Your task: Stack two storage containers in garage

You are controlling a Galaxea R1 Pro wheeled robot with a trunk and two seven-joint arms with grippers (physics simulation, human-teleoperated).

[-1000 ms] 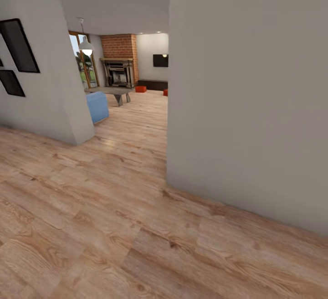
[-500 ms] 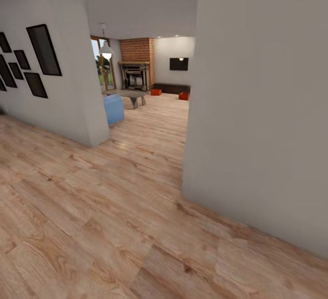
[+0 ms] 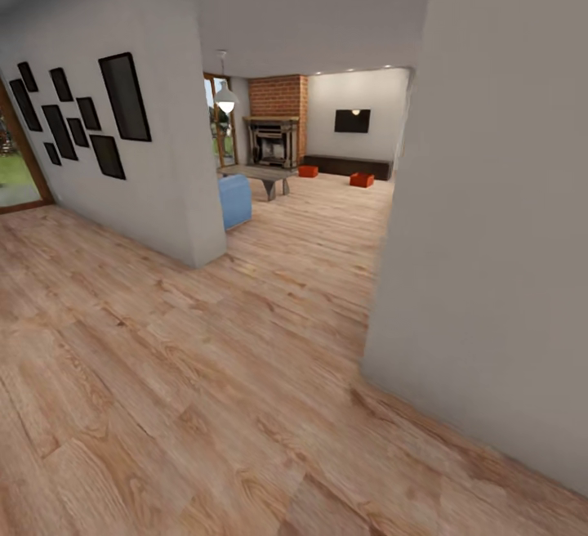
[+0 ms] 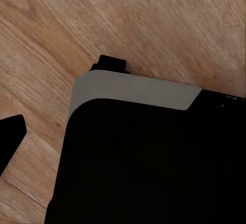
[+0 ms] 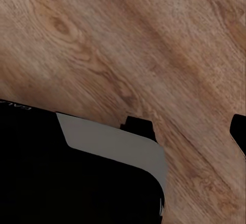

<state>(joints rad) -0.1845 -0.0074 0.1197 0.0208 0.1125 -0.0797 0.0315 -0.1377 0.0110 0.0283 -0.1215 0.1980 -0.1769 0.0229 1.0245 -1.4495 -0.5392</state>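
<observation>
Two orange-red storage containers sit on the pale wood floor far off in the living room, seen through the opening between two grey walls. One container (image 3: 308, 171) is near the brick fireplace (image 3: 278, 119), the other container (image 3: 362, 180) in front of the long dark low cabinet (image 3: 358, 166) under the black wall TV (image 3: 352, 121). In the left wrist view a dark fingertip (image 4: 10, 139) shows at the edge over wood planks; in the right wrist view a dark fingertip (image 5: 239, 131) does likewise. Nothing is seen held. The garage is out of view.
A grey wall corner (image 3: 204, 250) with black picture frames (image 3: 122, 99) stands left and a broad grey wall (image 3: 490, 258) right, with a passage between. Beyond are a blue seat (image 3: 235, 199), a low grey table (image 3: 260, 174) and a hanging lamp (image 3: 225, 99). My own dark base (image 4: 154, 162) shows in both wrist views.
The whole head view has shifted: the opening and both containers now lie further right in the picture, more of the framed wall and a glass door appear at left. The camera moved, not the things.
</observation>
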